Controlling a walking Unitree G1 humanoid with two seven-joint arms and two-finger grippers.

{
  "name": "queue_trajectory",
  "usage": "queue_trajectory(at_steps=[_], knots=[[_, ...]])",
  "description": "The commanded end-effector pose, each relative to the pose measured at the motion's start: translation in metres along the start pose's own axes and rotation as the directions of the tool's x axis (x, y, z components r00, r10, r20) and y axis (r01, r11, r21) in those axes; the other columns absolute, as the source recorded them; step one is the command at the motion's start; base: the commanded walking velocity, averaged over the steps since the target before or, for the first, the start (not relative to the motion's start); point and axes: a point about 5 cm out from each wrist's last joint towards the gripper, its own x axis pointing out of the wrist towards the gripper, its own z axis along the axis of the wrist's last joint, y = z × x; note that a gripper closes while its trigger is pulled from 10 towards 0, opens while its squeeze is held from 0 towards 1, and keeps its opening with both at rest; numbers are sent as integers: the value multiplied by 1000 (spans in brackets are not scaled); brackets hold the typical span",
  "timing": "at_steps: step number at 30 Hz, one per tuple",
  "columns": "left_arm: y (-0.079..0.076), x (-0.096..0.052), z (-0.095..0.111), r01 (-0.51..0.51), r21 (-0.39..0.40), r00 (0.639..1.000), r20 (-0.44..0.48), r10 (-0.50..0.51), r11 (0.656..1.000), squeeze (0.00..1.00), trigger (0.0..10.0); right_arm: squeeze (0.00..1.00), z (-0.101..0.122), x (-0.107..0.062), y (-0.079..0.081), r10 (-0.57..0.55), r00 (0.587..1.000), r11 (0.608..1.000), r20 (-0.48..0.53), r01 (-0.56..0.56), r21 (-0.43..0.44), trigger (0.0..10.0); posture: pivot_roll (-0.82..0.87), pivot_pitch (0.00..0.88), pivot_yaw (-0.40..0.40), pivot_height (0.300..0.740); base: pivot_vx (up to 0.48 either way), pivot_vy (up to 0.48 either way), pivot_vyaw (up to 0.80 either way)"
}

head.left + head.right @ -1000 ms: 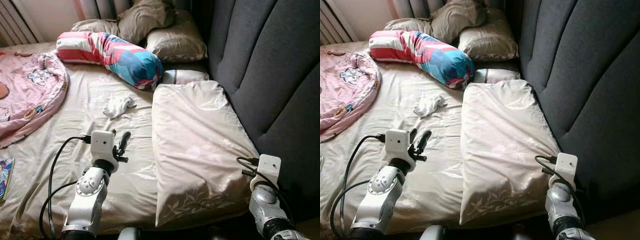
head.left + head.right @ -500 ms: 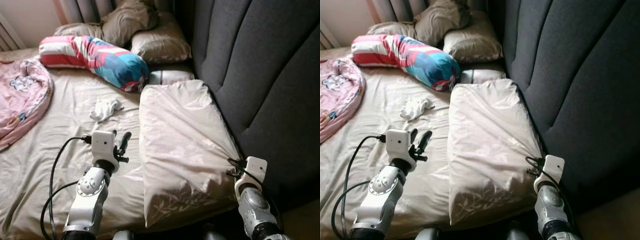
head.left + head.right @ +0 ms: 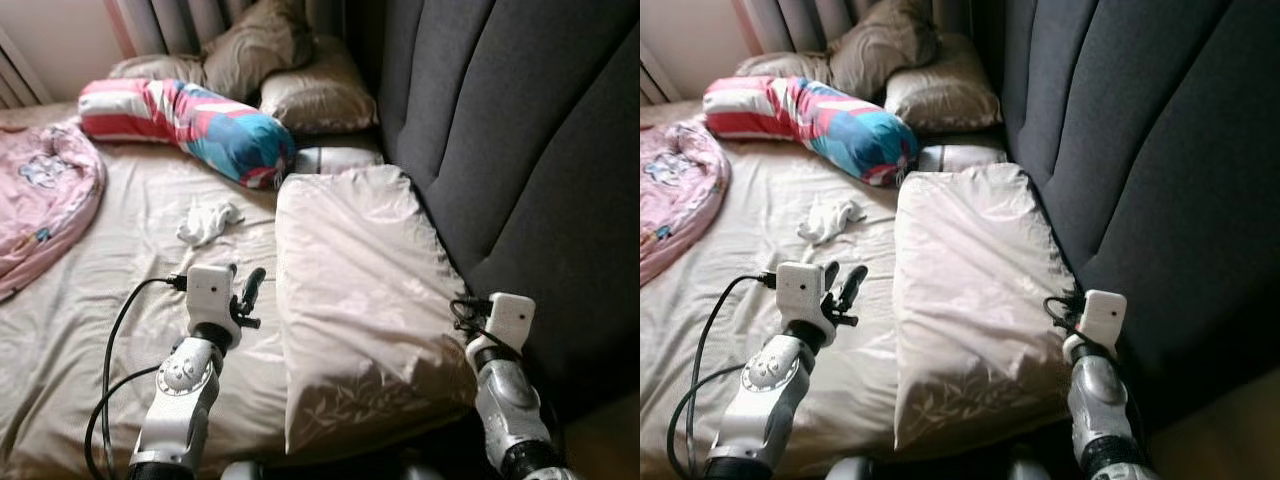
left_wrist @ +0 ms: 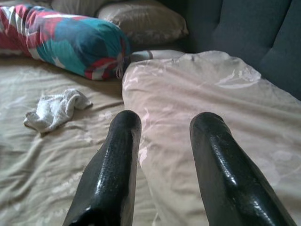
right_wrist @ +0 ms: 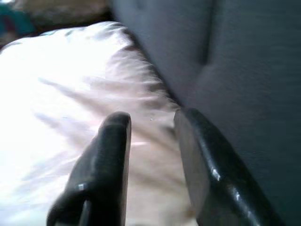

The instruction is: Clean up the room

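On the bed, large beige pillow (image 3: 355, 300) lying against the dark padded headboard (image 3: 500, 130), left gripper (image 4: 164, 125) parted and empty just beside its near edge, right gripper (image 5: 148, 120) parted at the pillow's headboard-side corner, small white cloth (image 3: 208, 220) crumpled well beyond, no legible writing.

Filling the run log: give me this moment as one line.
left pincer: open, above beige sheet | right pincer: open, at large cream pillow edge beside grey headboard | white crumpled cloth: untouched
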Motion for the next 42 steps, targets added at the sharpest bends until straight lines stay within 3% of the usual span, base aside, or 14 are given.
queue_trajectory(at_steps=[1, 2, 3, 9, 11, 14, 21, 28, 38, 42], knots=[[5, -4, -7, -18, 6, 1000, -16, 18, 1000, 0, 10000, 847, 3, -3, 2, 27, 999, 1000, 38, -27, 9, 10000, -26, 212, 14, 659, 0, 0, 0], [6, -5, -8, -27, 7, 999, -18, 27, 1000, 0, 10000, 384, 3, -3, 4, 43, 998, 999, 46, -43, 14, 10000, -28, 209, 13, 659, 0, 0, 0], [9, -6, -11, -48, 1, 999, -22, 48, 999, 0, 10000, 0, 2, -5, 8, 73, 996, 997, 44, -74, 18, 10000, -32, 205, 12, 659, 0, 0, 0], [11, -12, -19, -74, -9, 996, -43, 73, 997, 0, 10000, 0, -7, -14, 13, 122, 992, 991, 28, -123, 53, 10000, -33, 177, 5, 659, 0, 0, 0], [12, -12, -19, -73, -7, 996, -42, 72, 997, 0, 10000, 0, -14, -16, 8, 78, 997, 997, -19, -78, 25, 10000, -32, 174, 5, 669, 0, 0, 0], [12, -10, -19, -71, -3, 997, -41, 71, 997, 0, 10000, 0, -17, -18, 5, 48, 998, 997, -32, -46, 59, 10000, -37, 160, 5, 689, 0, 0, 0], [10, -11, -28, -67, 1, 996, -65, 67, 998, 0, 10000, 0, -28, -24, 14, 92, 992, 994, -85, -87, 62, 10000, -39, 143, 3, 740, 0, 0, 0], [13, -12, -37, -74, 7, 993, -91, 75, 997, 0, 10000, 0, -34, -25, 14, 98, 988, 994, -119, -91, 61, 10000, -37, 147, 0, 740, 0, 0, 0], [24, -28, -74, -112, 32, 966, -229, 117, 993, 0, 10000, 0, -57, -39, 11, 108, 966, 994, -235, -108, 13, 10000, -31, 133, -7, 740, 0, 0, 0], [32, -44, -105, -136, 46, 923, -358, 143, 990, 0, 10000, 0, -76, -48, 3, 72, 936, 997, -344, -77, 0, 10000, -32, 120, -11, 740, 0, 0, 0]])
